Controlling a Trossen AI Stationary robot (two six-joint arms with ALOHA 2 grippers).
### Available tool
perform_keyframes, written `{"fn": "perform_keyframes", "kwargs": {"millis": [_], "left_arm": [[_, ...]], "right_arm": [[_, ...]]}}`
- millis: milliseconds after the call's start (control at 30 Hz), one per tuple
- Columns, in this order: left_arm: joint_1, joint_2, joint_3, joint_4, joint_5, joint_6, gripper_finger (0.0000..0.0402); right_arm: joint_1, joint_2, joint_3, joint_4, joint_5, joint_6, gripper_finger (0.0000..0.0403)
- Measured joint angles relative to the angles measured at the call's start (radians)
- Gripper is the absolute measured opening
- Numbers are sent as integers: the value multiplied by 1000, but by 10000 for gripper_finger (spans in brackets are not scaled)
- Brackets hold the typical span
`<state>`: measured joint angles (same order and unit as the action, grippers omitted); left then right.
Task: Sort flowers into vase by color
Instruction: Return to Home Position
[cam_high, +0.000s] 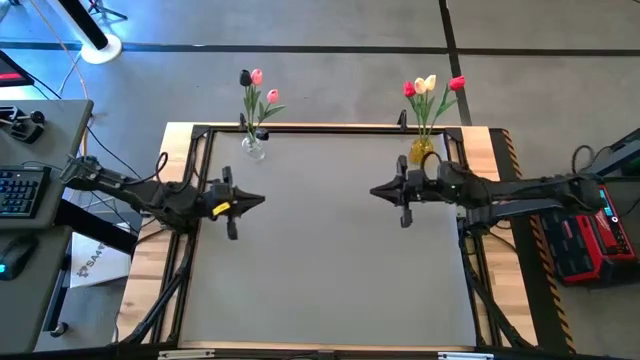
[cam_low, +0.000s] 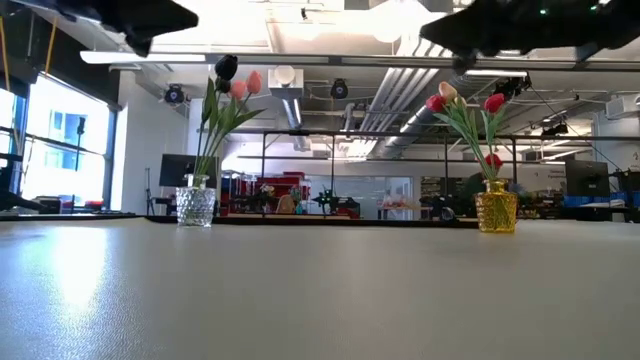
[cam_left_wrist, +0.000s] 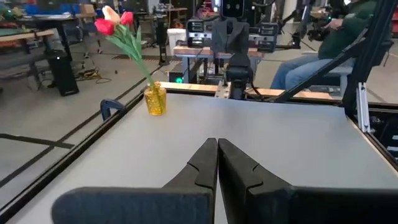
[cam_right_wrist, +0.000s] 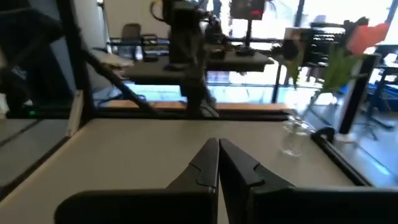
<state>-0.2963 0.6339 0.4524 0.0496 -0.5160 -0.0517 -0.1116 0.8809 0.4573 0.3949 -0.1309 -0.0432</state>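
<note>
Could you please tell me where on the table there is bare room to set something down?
The grey table is bare across its whole near half, on the near side of the shut left pincer and right pincer. The far strip between the clear vase and yellow vase is also free. Only those two far corners are crowded.

Robotics lab: exposed ceiling ducts (cam_low: 400, 95), equipment benches (cam_left_wrist: 186, 51) (keyboard (cam_high: 20, 190) too).
</note>
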Motion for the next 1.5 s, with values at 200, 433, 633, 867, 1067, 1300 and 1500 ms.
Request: {"fn": "perform_keyframes", "kwargs": {"millis": [200, 433, 633, 867, 1067, 1300, 1500], "left_arm": [[-89, -53, -14, -9, -100, 3, 0], [-98, -145, -13, -101, -103, 19, 0], [-11, -132, -15, -171, -18, -42, 0], [202, -27, -127, 100, 162, 11, 0], [334, 15, -123, 222, 216, -63, 0], [363, -41, -57, 202, 264, 20, 0], [364, -163, -14, 33, 189, 20, 0]], "right_arm": [[0, -191, -1, -149, 92, -2, 0], [0, -418, -1, -395, 98, 34, 0], [0, -551, -1, -504, 37, 118, 0], [0, -536, -1, -444, 118, 273, 0], [0, -422, -1, -134, 47, 376, 0], [0, -412, 5, -123, 68, 334, 0], [0, -434, 139, -378, 130, 188, 0]]}}
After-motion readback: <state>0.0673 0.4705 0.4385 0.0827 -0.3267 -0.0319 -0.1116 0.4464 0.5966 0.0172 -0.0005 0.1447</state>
